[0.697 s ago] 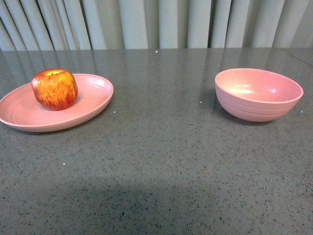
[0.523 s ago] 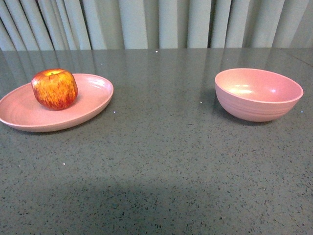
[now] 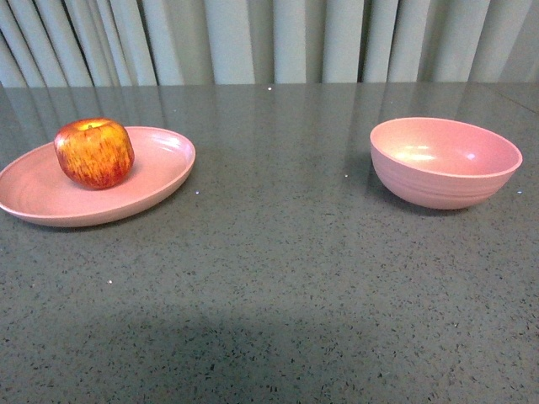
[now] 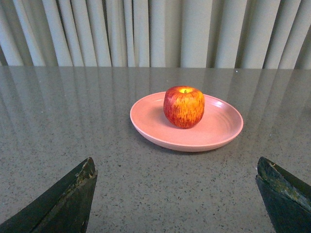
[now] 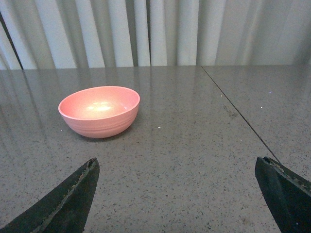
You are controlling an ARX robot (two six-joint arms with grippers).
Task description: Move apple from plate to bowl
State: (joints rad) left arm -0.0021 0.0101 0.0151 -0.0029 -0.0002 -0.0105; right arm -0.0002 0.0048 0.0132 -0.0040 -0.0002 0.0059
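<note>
red-yellow streaked apple (image 3: 94, 152), stem-up

You are looking across the table (image 3: 278, 278) from the front camera. The plate (image 3: 164, 172) is lying at about ten o'clock and the bowl (image 3: 445, 164) is standing at about two o'clock. The two are sitting well apart at roughly the same depth, with bare tabletop stretching between them and before them. The apple (image 3: 94, 152) is resting upright on the plate, a little toward twelve o'clock from the plate's middle. The curtain (image 3: 269, 42) is hanging behind the table's far edge, at twelve o'clock.
</note>
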